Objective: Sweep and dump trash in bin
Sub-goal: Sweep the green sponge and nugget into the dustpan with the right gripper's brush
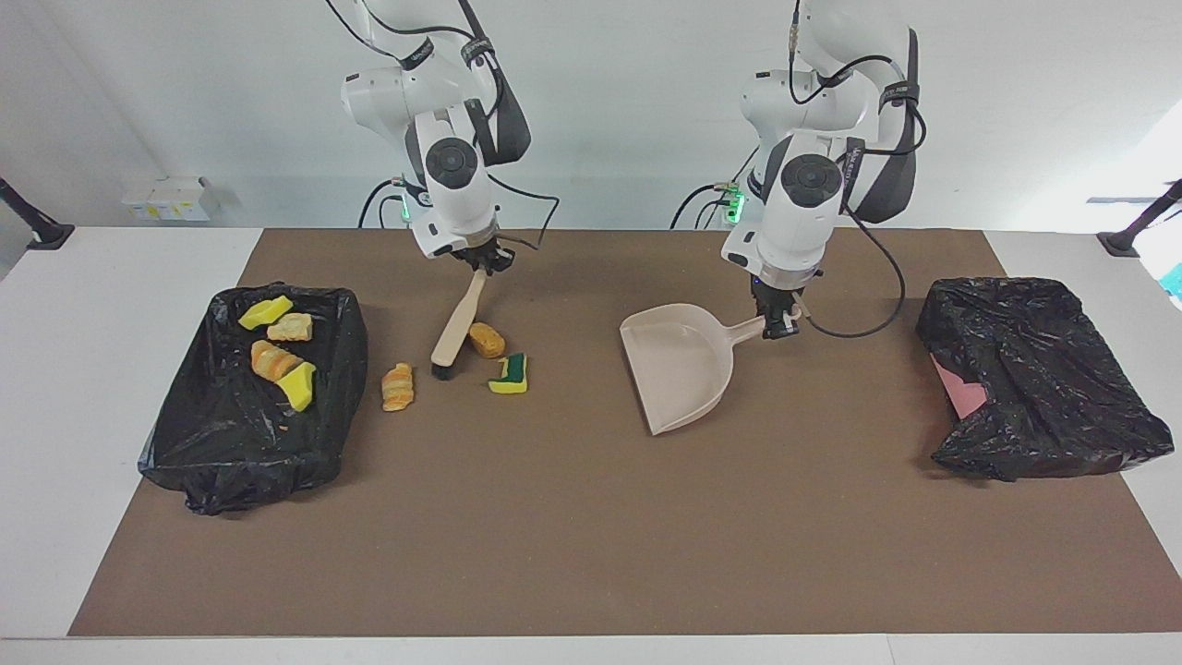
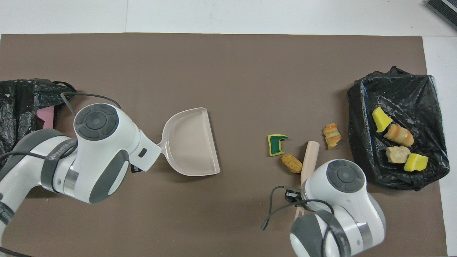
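Right gripper (image 1: 487,261) clamped on the brush (image 1: 459,325) handle, bristles down on the brown mat (image 1: 591,517) among three loose scraps: bread lump (image 1: 487,340) and green-backed sponge (image 1: 510,373) on the dustpan side of the bristles, ridged bread roll (image 1: 398,386) between brush and the tray. Left gripper (image 1: 781,321) closed on the dustpan (image 1: 681,366) handle, pan empty, well apart from the scraps. Four more scraps lie in the black-bagged tray (image 1: 199,443) at the right arm's end. Second bagged bin (image 1: 1034,388) at the left arm's end.

Judgement: bring the pan lip flat on the mat, close to the scraps, then short low strokes. Sponge is light and springy, may bounce; lumps look rounded, may roll. Pan is smooth hard plastic
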Robot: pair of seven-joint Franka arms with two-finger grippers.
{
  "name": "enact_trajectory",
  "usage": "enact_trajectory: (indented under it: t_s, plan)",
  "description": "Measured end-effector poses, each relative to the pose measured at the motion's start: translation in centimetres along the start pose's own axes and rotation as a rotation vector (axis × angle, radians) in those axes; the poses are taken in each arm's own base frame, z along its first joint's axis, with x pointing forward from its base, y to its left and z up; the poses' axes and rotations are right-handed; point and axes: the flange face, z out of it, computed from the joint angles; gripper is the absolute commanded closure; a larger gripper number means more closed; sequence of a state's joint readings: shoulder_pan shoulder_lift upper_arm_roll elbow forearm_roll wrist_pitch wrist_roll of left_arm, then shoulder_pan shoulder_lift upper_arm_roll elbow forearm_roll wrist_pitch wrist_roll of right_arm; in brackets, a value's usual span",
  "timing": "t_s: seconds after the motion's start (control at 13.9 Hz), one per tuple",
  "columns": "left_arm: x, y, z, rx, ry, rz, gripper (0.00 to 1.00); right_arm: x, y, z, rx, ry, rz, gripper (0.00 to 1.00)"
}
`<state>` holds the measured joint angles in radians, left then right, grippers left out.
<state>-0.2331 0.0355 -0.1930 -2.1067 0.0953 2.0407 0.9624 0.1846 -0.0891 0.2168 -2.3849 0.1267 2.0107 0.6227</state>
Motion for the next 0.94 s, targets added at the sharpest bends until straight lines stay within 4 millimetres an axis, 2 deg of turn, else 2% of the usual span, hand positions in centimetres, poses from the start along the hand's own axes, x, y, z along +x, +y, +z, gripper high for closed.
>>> enact_trajectory:
  t_s: [0.14, 0.29, 0.58, 0.79, 0.94]
  plan:
    - [2.6, 1.6, 0.7, 0.002, -0.001, 0.0, 1.0, 2.7, -3.5, 0.0, 0.017, -0.014, -0.027, 1.0]
    - [4.8, 2.9, 1.0, 0.011, 0.003, -0.001, 1.0, 3.5, -6.3, -0.2, 0.027, -0.012, -0.075, 1.0]
    - [6.0, 3.6, 1.4, 0.037, 0.026, 0.0, 1.0, 0.9, -9.7, 0.0, 0.02, -0.007, -0.269, 1.0]
    - [6.9, 3.6, 2.1, 0.054, 0.047, -0.006, 1.0, -3.1, -13.0, 0.5, 0.006, -0.006, -0.386, 1.0]
    - [6.8, 3.3, 2.6, 0.065, 0.06, -0.008, 1.0, -5.6, -15.2, -0.1, -0.003, 0.002, -0.446, 1.0]
